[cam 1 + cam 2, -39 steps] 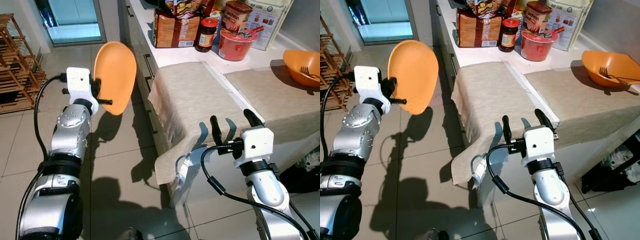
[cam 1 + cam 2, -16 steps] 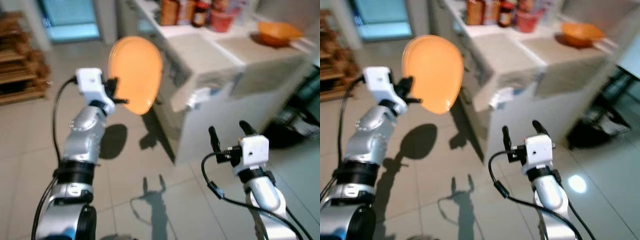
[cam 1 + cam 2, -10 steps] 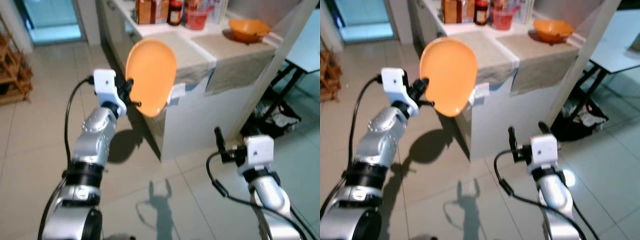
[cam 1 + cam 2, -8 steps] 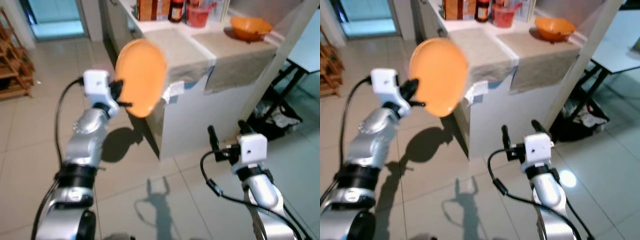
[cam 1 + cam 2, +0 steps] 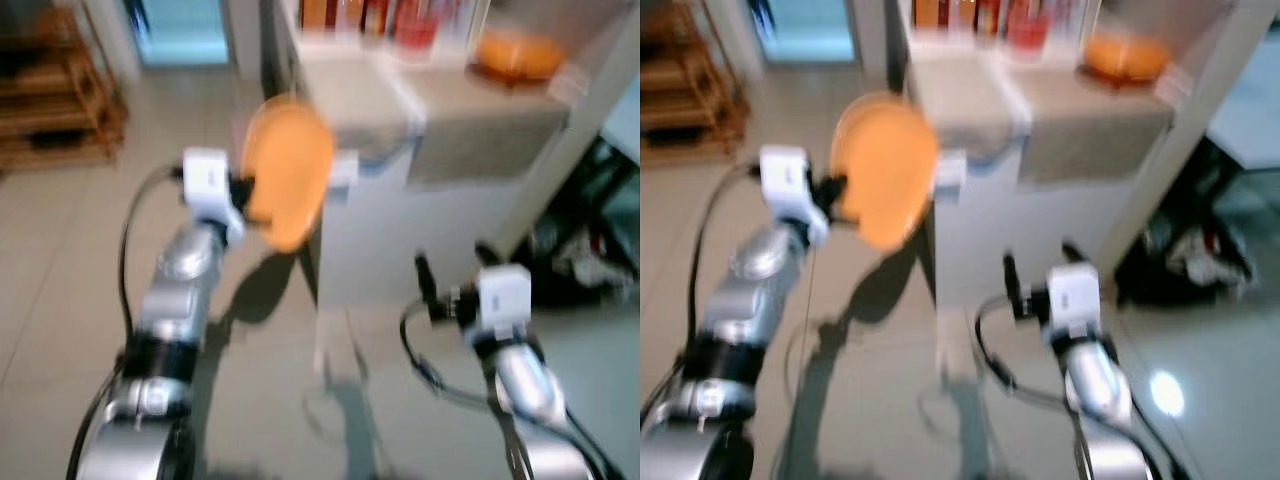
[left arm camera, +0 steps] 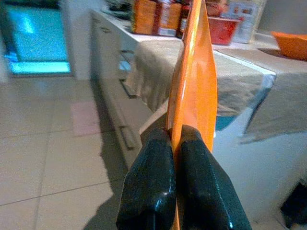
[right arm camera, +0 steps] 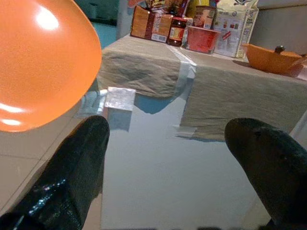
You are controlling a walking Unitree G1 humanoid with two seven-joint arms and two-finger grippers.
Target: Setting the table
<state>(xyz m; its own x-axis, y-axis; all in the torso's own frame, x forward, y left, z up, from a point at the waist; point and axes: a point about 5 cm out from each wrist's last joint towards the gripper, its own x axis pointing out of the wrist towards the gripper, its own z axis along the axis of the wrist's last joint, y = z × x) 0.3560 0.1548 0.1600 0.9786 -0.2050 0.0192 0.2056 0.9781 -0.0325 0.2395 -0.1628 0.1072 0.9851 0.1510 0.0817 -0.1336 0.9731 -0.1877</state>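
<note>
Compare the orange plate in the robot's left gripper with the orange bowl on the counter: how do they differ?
The plate is flat and shallow; the bowl is deep. The plate is held on edge in the air by the left gripper; the bowl rests upright on the cloth-covered counter. Both are orange.

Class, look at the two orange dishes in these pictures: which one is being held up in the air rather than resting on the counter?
The flat orange plate, pinched on edge by the left claw. The other, a deeper orange bowl, sits on the cloth-covered counter.
</note>
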